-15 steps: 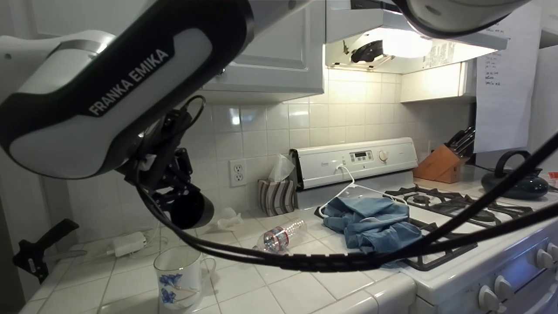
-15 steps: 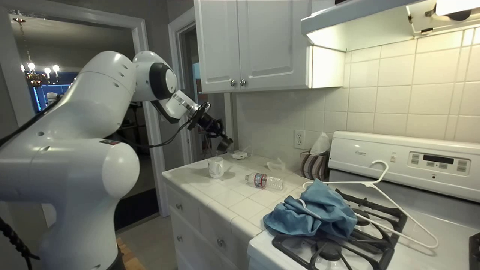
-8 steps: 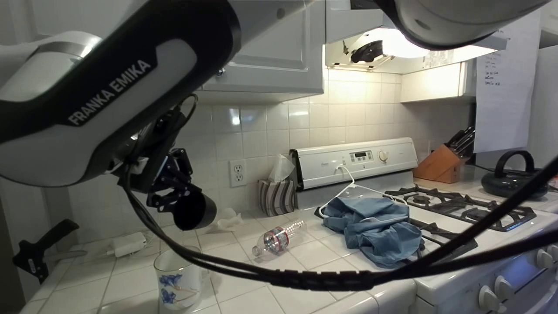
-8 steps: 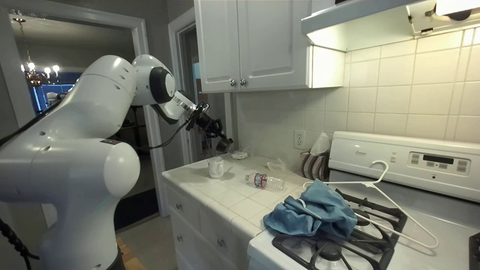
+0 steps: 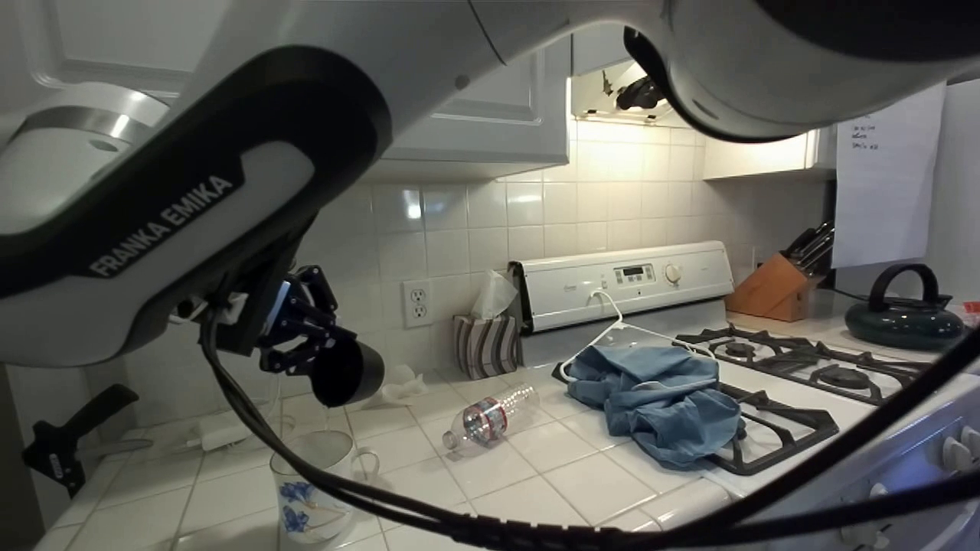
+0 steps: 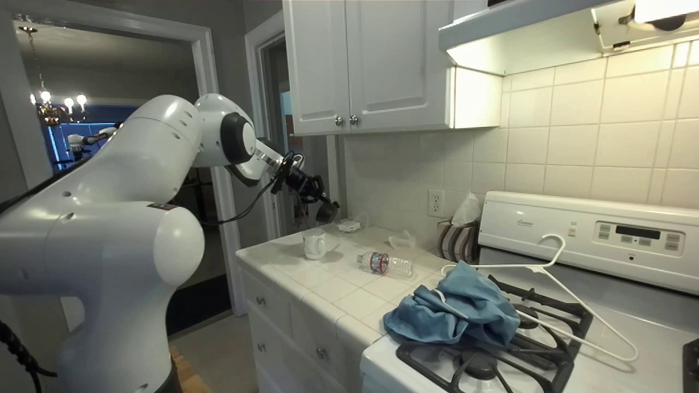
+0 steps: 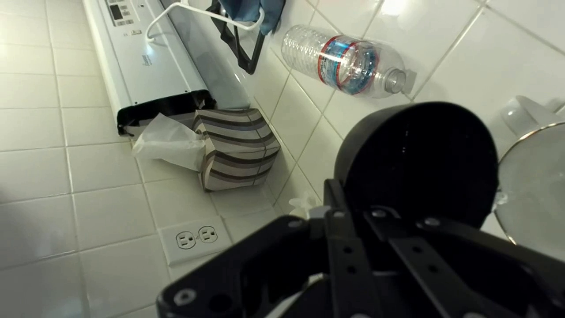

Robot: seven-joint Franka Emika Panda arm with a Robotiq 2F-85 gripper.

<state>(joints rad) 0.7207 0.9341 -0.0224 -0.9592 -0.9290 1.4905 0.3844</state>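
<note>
The tool [image 7: 356, 203] grips a black cup [image 7: 419, 163], held tilted just above the mug [image 5: 302, 509]; a clear trickle [image 7: 501, 198] shows at the cup's lip. The mug stands upright on the worktop [image 5: 429, 459], with the bottle [image 7: 344, 62] lying on its side near it.

Cup [image 5: 348, 373] above mug [image 5: 306, 511]; bottle [image 5: 485, 420] on counter [image 5: 605, 490]; cloth [image 5: 651, 383] on stove [image 6: 649, 322]
</note>
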